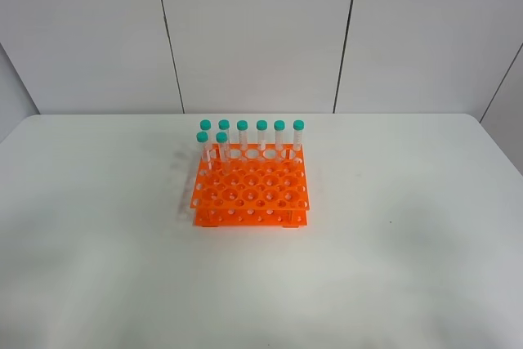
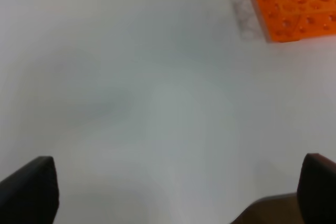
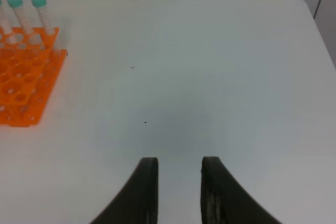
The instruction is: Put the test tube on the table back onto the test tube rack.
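rack [image 2: 291,6]: cut off, blurred | left pincer [image 2: 178,190]: tips only

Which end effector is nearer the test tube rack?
Left, probably: the test tube rack looms larger ahead of the left end effector; the right end effector sits farther back.

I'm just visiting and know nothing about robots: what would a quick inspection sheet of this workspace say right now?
Surface: white table, bare apart from the rack.
Job's things: orange test tube rack near the middle; eight green-capped tubes upright in it, six in the back row, two in front of them at the left end. No tube seen lying on the table.
Clutter: nothing seen.
Grippers: left tool jaws wide apart, empty; right tool jaws narrowly parted, nothing between them.
Cables: nothing seen.
Surroundings: pale panelled wall behind.
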Controlling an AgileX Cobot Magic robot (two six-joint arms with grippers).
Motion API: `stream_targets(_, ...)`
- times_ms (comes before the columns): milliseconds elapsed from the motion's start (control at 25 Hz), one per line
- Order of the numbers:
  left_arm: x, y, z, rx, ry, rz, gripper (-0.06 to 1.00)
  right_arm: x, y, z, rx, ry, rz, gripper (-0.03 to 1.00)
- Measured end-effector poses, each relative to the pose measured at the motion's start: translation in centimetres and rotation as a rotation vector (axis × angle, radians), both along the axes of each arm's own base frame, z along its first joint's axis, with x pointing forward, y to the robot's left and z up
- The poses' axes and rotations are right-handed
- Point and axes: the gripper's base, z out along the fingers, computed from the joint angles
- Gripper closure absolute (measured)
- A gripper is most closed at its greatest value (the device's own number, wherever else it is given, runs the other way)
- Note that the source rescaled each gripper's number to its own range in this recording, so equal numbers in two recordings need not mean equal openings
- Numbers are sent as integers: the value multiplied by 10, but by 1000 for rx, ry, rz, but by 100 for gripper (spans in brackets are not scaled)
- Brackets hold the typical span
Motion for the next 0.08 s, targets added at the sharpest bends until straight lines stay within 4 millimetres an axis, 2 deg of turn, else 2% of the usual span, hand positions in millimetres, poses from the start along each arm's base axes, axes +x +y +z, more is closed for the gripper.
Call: stream_targets(80,0,0,0,0,0,0,-6,0,0,0,0,0,0,67)
